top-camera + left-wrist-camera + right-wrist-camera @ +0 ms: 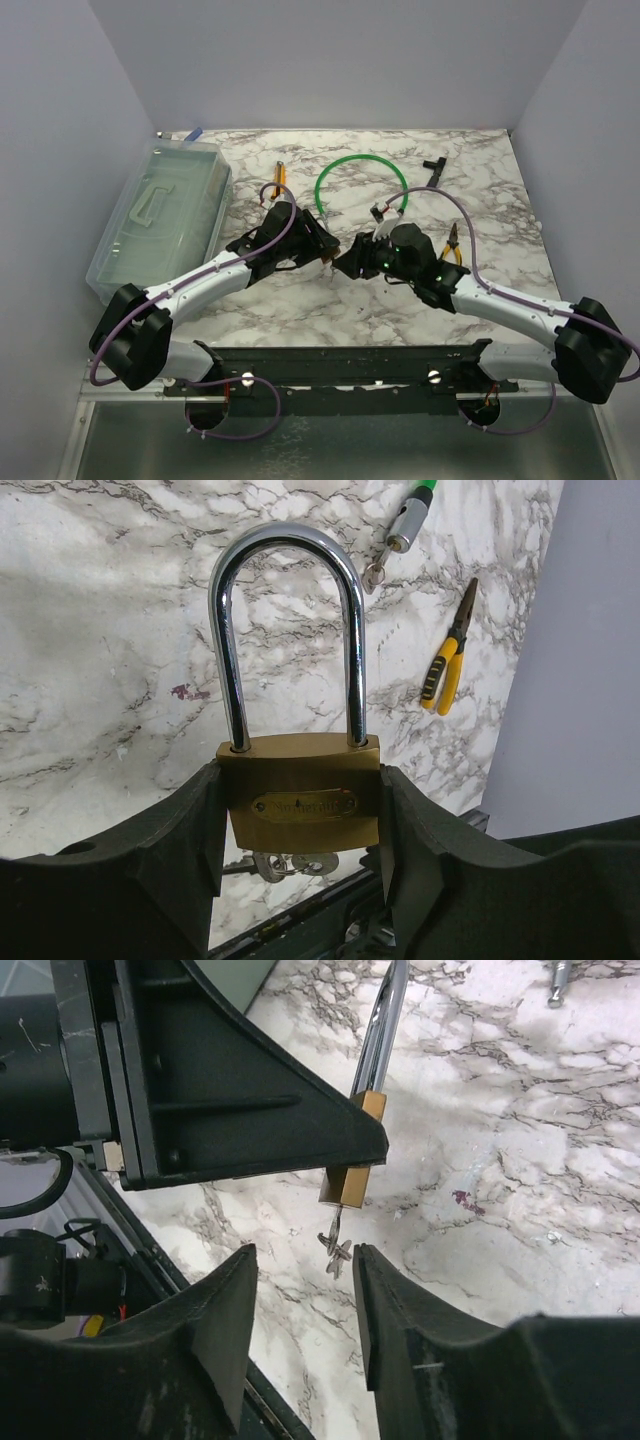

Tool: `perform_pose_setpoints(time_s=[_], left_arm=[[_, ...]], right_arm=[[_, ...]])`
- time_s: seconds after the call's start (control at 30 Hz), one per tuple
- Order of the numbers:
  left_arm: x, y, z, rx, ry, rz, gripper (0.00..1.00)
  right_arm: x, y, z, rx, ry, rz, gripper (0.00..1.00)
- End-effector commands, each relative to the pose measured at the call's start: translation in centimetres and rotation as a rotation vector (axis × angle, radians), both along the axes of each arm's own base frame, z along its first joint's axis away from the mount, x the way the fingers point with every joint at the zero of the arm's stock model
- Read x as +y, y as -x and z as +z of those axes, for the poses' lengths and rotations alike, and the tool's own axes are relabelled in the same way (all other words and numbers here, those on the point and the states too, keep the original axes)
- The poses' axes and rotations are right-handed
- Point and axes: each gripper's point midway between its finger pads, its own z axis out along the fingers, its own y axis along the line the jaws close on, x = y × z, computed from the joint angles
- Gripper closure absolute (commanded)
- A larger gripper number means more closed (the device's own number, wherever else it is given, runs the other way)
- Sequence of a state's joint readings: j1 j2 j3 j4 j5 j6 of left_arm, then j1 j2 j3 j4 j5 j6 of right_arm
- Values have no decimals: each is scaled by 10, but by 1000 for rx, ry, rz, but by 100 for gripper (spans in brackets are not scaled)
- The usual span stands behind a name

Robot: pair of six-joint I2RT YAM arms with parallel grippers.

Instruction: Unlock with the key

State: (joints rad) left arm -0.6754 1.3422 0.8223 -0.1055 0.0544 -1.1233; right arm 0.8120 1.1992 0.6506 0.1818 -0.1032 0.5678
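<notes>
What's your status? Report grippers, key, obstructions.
Left gripper shut on padlock. Right gripper open, near key. Key hanging from padlock's underside, shackle closed. Nothing in the way.

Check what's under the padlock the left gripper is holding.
A small silvery key hangs from the padlock's underside, just ahead of the right gripper's open fingers, untouched. The marble table lies below. The keyhole and the key's blade are hidden.
</notes>
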Motion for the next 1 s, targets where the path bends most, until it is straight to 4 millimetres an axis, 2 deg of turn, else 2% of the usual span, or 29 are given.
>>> perform_pose_setpoints(time_s=[0.0, 0.47, 0.8, 0.97], left_arm=[[-10, -16, 32, -88, 91, 20, 100], [-9, -10, 35, -89, 105, 7, 100], [-10, -6, 35, -83, 113, -4, 100], [-10, -5, 37, -83, 120, -8, 100]], right_arm=[[6, 3, -10, 29, 3, 34, 57], [13, -8, -18, 32, 16, 17, 76], [13, -16, -14, 5, 22, -8, 78], [9, -24, -10, -28, 41, -41, 88]])
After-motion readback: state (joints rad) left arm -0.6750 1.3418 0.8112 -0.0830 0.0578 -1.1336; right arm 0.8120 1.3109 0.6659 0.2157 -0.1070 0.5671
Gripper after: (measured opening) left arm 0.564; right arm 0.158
